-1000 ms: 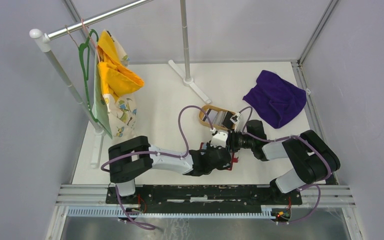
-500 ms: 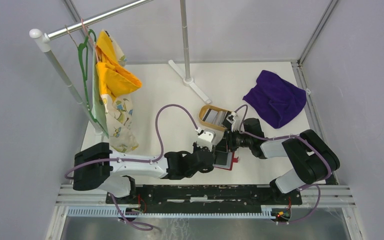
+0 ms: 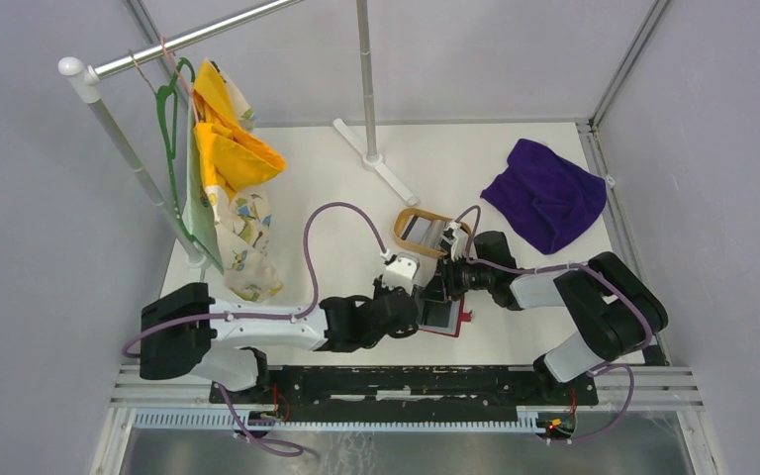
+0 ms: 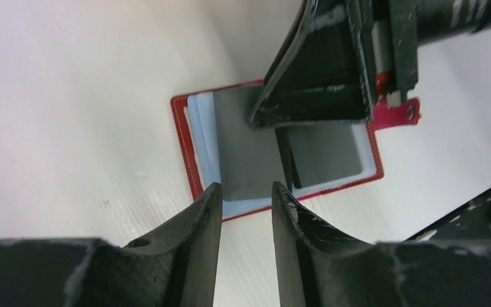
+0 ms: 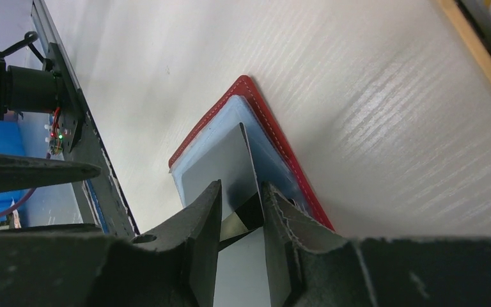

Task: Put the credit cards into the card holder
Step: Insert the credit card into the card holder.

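Card holder: the red leather-like bifold card holder (image 5: 265, 150) lies open and flat on the white tabletop (image 3: 317, 188), close to its near edge and about midway between its left and right edges. Its pale blue pockets face up.
Holder's long axis: it seems to run along the near edge, with the fold crossing it and the snap tab on the right-hand end.
Right gripper: the right gripper (image 5: 241, 189) is partly open and pinches no card.
Card's lie: the grey panels lie flat in the open holder. I cannot tell whether either one is inside a pocket mouth.
Direction: the holder is straight ahead of and beneath the right fingertips.
Left gripper: the left gripper (image 4: 245, 192) is partly open with nothing between the fingers, above the holder.
Nearer arm: both are at the holder, and neither one carries a card.
Other cards: a grey card (image 3: 422, 231) lies in the tan oval wooden tray (image 3: 398, 230), just beyond the holder toward the far edge.
Risk: the unpinned holder may slide if a card is pushed.
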{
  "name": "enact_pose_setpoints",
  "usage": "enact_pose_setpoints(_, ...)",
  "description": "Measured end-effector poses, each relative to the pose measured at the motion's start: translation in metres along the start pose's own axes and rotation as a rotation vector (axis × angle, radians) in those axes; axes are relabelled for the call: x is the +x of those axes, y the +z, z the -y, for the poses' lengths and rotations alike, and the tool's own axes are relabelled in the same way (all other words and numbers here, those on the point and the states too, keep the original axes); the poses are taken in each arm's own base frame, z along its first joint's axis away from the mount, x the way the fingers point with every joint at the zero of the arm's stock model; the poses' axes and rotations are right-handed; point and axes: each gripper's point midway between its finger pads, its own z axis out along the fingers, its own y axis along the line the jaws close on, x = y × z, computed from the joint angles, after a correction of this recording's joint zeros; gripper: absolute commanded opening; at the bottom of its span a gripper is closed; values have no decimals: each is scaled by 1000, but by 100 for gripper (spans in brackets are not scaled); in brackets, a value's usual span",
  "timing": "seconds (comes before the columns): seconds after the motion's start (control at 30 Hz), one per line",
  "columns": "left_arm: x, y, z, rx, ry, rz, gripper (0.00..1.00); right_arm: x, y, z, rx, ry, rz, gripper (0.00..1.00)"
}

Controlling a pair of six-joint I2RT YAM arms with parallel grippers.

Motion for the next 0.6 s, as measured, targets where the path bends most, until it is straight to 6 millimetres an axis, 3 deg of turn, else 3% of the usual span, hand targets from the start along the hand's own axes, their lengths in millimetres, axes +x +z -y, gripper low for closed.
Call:
enact_pose_setpoints(0.13, -24, 10, -2, 62, -95, 23, 39, 0, 2, 0, -6, -13, -18, 38)
enact_pose_setpoints(0.27, -45, 29, -25, 88, -209, 46, 31, 0, 2, -1, -12, -27, -30, 39)
enact_pose_setpoints(0.37, -54, 40, -30, 123, -249, 48, 22, 0, 2, -1, -15, -36, -36, 39)
enact_pose_setpoints(0.6, -51, 76, -25, 188, -282, -12, 13, 0, 3, -1, -21, -44, -43, 39)
